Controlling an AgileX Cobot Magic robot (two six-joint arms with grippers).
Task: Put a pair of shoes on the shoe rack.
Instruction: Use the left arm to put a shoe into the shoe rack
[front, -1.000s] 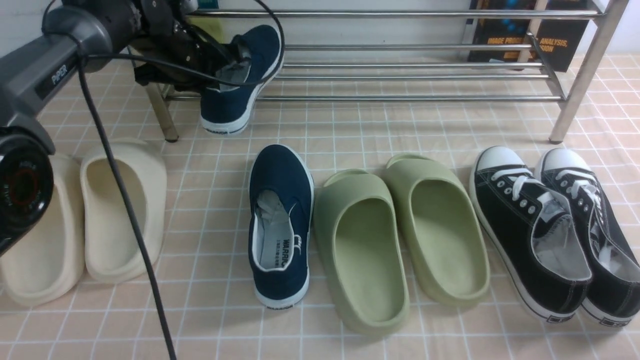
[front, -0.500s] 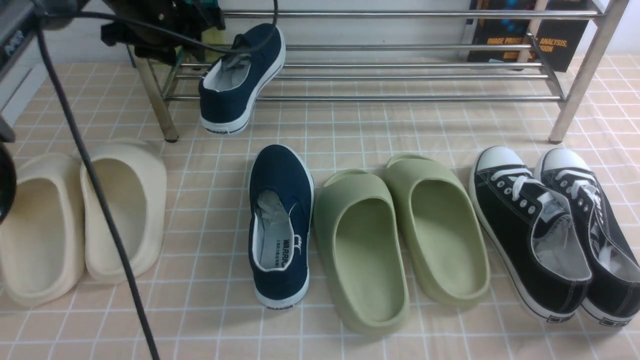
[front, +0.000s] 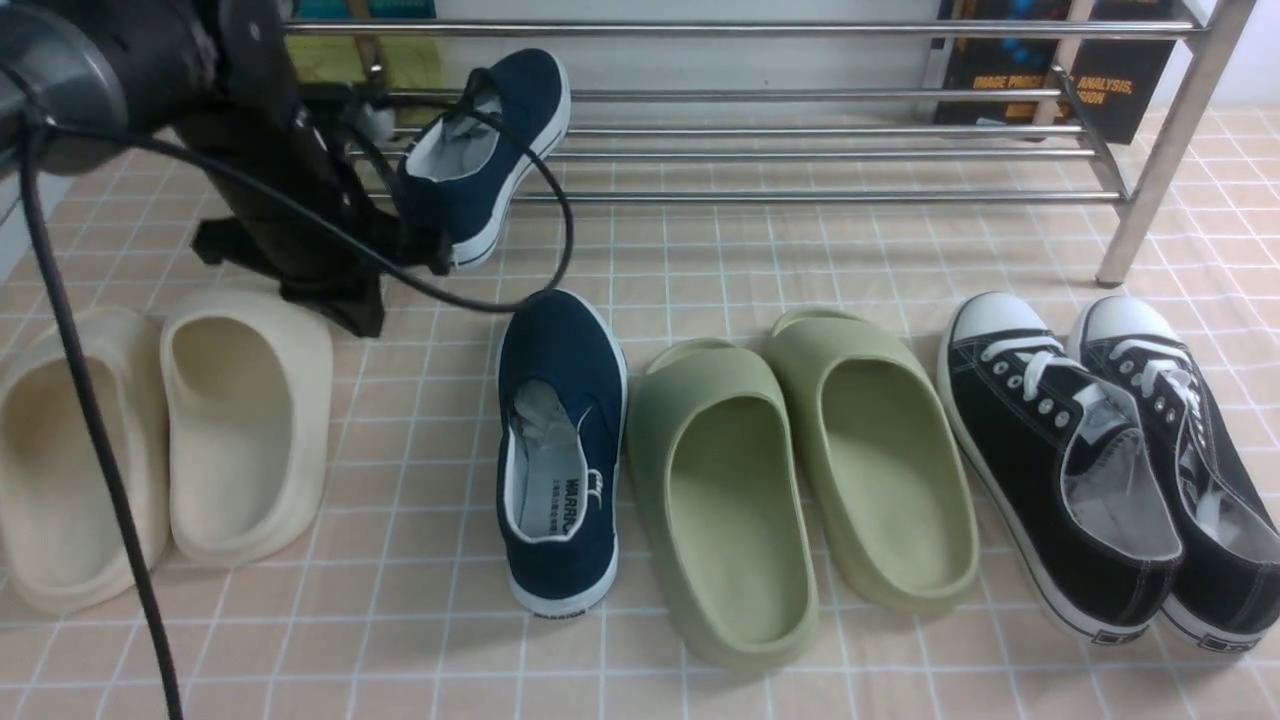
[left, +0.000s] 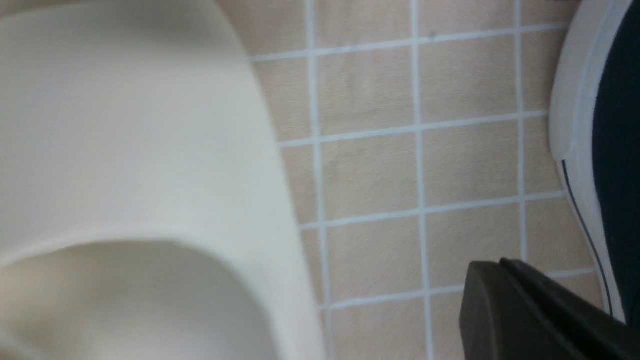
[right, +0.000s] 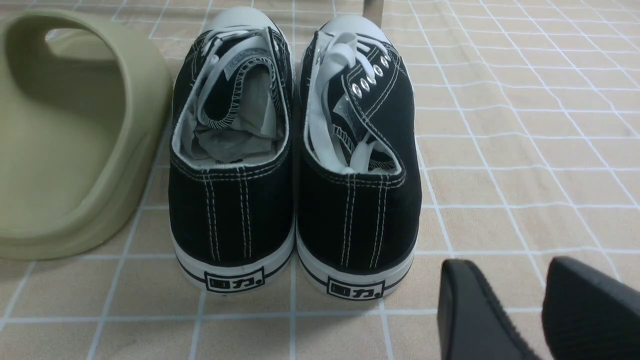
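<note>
One navy shoe (front: 487, 150) leans on the left end of the steel shoe rack (front: 800, 130), toe up on the bars and heel hanging over the front bar. The other navy shoe (front: 560, 450) lies on the floor, toe toward the rack. My left gripper (front: 350, 312) hangs low over the floor between that shoe's toe and a cream slide, holding nothing. In the left wrist view its fingers (left: 500, 265) look pressed together, with a navy shoe's white sole (left: 570, 125) beside them. My right gripper (right: 512, 262) is open and empty behind the black sneakers.
Two cream slides (front: 245, 420) lie at the left, and one fills the left half of the left wrist view (left: 125, 150). Green slides (front: 800, 470) and black lace-up sneakers (front: 1080, 450) lie right of the floor shoe; both also show in the right wrist view (right: 75, 135) (right: 290, 165). A book (front: 1050, 70) stands behind the rack.
My left gripper has let go of the navy shoe on the rack, pulled away and come down toward the floor in front of the rack's left leg. The shoe stays leaning there.
</note>
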